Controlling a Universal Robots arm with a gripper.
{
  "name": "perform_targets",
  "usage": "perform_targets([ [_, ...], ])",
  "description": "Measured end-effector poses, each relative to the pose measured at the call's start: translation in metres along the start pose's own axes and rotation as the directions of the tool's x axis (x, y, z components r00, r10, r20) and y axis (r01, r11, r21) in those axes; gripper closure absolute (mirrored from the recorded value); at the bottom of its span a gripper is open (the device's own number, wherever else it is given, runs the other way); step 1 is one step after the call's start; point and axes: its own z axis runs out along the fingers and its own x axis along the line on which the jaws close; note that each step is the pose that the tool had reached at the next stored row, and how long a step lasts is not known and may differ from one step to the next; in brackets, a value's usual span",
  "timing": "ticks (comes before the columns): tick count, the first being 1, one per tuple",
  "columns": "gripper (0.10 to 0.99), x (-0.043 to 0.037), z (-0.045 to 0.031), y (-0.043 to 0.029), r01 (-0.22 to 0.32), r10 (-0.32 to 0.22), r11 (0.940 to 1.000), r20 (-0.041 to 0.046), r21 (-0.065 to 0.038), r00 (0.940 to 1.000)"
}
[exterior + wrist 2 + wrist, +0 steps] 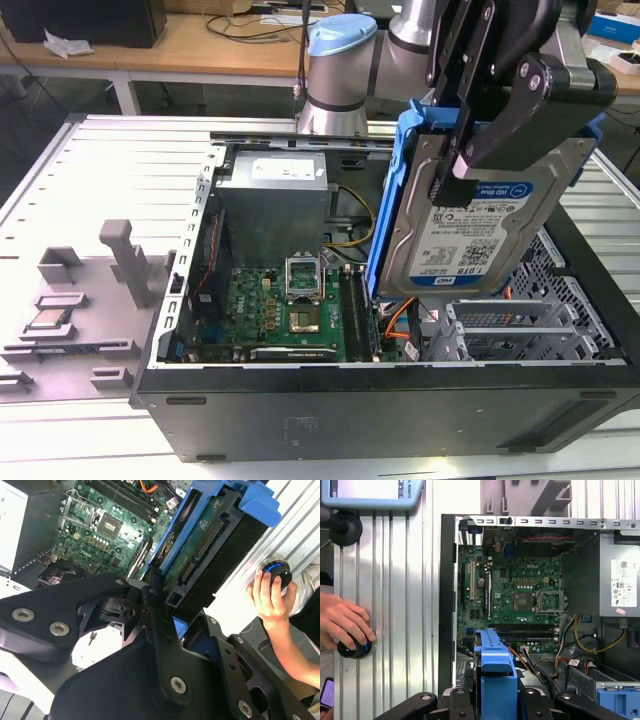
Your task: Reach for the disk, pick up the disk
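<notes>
The pincer [455, 165] was closed tight on the disk [480, 225], its black fingers [500, 125] pressed against the labelled face in the exterior view, with the drive hanging clear above the open computer case [380, 400]. In the second wrist view the gripper [155, 600] clamped the drive's lower edge, the disk [200, 550] rising away from the fingers with its connector strip and circuit board exposed.

The drive was a flat rectangular slab of dull silver metal with a white-and-blue label, held in a glossy blue plastic frame [385, 210] that ran along its edges. In the first wrist view that frame [495, 675] showed end-on between the black linkage bars. The linkage itself was matte black metal plate, jointed with round silver bolts [179, 684].

Below the pincer lay the green motherboard [290, 305] with its square CPU socket [305, 320], and beyond it the grey power supply box [275, 195]. The arm [340, 70] reached down from behind the case, its pale blue joint cap uppermost and the wrist angled forward over the drive bays [510, 335].

Off to one side of the pincer, on the ribbed aluminium table [400, 605], a person's hand [342, 625] rested on a round black knob [354, 649].
</notes>
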Motion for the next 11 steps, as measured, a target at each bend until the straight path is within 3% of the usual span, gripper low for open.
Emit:
perform_targets([
  [11, 0.722, -0.0001, 0.0045, -0.0143, 0.0, 0.0, 1.0, -0.0002, -0.001, 1.0],
])
